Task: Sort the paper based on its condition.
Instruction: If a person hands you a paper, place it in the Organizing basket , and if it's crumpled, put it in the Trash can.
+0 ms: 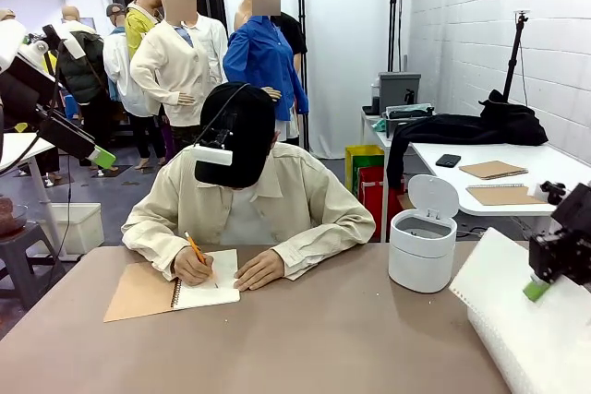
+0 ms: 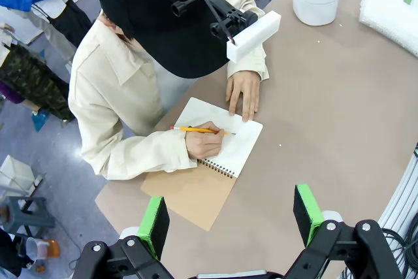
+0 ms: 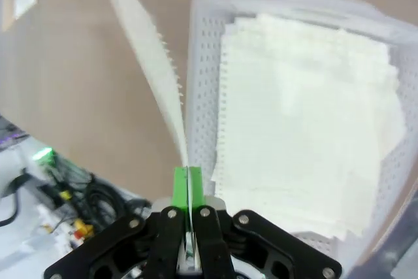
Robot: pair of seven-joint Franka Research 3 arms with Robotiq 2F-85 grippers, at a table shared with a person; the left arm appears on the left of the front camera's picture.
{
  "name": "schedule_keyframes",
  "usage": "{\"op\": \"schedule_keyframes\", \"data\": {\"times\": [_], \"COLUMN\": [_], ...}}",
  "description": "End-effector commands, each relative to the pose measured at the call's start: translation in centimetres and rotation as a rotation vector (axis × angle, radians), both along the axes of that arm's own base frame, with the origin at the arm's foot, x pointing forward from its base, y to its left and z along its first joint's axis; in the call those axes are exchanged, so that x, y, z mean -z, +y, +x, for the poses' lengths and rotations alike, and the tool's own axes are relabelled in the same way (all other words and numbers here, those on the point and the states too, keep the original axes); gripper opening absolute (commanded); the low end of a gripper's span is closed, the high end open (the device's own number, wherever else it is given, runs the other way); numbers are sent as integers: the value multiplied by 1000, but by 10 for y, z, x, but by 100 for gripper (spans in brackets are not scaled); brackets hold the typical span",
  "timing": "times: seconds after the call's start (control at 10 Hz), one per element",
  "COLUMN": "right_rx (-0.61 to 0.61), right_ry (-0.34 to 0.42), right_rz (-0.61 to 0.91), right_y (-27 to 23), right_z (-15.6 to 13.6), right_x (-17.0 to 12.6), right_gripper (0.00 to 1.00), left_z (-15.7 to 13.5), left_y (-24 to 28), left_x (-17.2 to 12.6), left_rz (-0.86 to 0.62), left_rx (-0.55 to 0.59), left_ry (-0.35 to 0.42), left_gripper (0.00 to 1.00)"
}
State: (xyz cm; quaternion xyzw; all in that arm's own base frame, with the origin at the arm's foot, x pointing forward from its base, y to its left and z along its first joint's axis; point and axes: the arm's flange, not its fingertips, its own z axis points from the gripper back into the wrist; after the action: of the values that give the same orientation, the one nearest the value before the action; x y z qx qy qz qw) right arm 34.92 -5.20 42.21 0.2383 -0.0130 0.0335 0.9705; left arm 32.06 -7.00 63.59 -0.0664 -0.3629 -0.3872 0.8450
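Note:
My right gripper [image 3: 188,184] is shut on the edge of one sheet of paper [image 3: 147,44], which rises edge-on above the table, its ragged punched edge showing. In the front view this gripper [image 1: 536,289] holds the sheet [image 1: 494,269] at the table's right side, over the white slotted basket [image 1: 517,357]. Several flat sheets [image 3: 307,129] lie stacked in that basket [image 3: 202,63]. My left gripper [image 2: 230,217] is open and empty, high above the table angled toward the notebook. It hangs at the upper left in the front view [image 1: 103,158].
A person sits at the far side writing with an orange pencil [image 2: 196,130] in an open spiral notebook [image 1: 208,291] with a brown cover [image 2: 192,194]. A small white bin [image 1: 422,246] with a raised lid stands right of centre.

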Motion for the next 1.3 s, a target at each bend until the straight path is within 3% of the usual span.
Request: {"op": "schedule_keyframes", "data": {"times": [0.0, 0.3, 0.5, 0.9, 1.2], "right_rx": [-16, 42, 48, 11, 22], "right_ry": [-7, -22, -29, 62, 54], "right_rz": [-28, -7, -93, -99, -79], "right_y": [-13, -34, -46, -37, -32], "right_z": [-9, -13, -26, -24, -27], "right_x": [20, 43, 49, 83, 89], "right_gripper": [0, 0, 0, 0, 0], "left_z": [0, 0, 0, 0, 0], "left_y": [1, 1, 1, 1, 1], "left_x": [0, 0, 0, 0, 0], "left_rz": [5, 5, 5, 5, 5], "left_rx": [2, 2, 2, 2, 2], "left_ry": [-3, -3, -3, -3, -3], "left_gripper": [100, 100, 100, 100, 100]}}
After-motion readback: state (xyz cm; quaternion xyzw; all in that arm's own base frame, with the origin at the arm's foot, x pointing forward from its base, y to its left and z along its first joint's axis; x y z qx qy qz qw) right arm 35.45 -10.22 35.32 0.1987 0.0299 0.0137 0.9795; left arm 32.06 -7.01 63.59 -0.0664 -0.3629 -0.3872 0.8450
